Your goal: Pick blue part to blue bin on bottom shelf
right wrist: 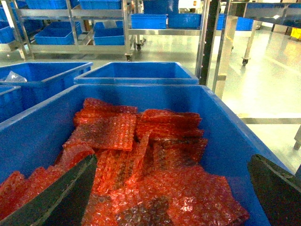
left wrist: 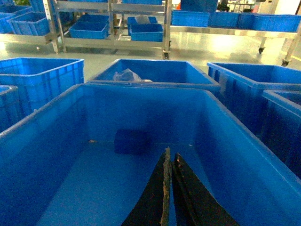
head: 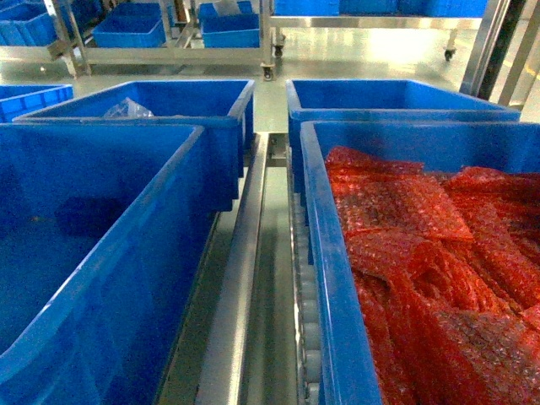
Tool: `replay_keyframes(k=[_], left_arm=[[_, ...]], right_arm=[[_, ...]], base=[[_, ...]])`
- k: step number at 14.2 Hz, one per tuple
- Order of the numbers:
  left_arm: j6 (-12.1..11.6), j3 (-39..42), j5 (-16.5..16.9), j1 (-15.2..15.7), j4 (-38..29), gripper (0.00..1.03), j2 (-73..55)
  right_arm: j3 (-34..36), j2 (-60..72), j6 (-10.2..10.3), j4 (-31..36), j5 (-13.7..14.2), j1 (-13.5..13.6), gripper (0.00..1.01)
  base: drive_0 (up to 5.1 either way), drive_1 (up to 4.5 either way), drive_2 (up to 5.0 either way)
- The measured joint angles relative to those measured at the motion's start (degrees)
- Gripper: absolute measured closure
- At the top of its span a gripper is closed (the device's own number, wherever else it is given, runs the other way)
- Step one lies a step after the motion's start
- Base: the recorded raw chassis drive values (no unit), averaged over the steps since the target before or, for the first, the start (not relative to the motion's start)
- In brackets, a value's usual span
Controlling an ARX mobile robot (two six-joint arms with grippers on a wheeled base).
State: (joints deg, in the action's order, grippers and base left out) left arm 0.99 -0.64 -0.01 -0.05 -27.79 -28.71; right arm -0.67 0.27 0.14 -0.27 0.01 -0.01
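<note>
Blue part [left wrist: 132, 141] lies on floor of near-left bin [left wrist: 244, 174], by far wall. Left gripper [left wrist: 170, 162] above bin floor, jaws together, empty. Right gripper [right wrist: 174, 188] jaws spread over red bubble wrap [right wrist: 141, 160].

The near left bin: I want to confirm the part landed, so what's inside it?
Inside the near left bin lies one dark blue block on the floor by the far wall. The shut left gripper hides part of the near floor, so anything beneath it is unseen.

Left end effector [left wrist: 170, 162] (jaws together) over bin floor, short of blue part [left wrist: 132, 141].
</note>
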Motion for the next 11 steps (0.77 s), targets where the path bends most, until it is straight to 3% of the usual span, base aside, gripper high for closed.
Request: replay_keyframes(k=[11], left_arm=[[0.0,0.0,0.0,0.0,16.8,1.01,17.6]], right_arm=[[0.0,0.0,0.0,0.0,0.0,0.0,0.03]], base=[[0.0,0.00,0.0]])
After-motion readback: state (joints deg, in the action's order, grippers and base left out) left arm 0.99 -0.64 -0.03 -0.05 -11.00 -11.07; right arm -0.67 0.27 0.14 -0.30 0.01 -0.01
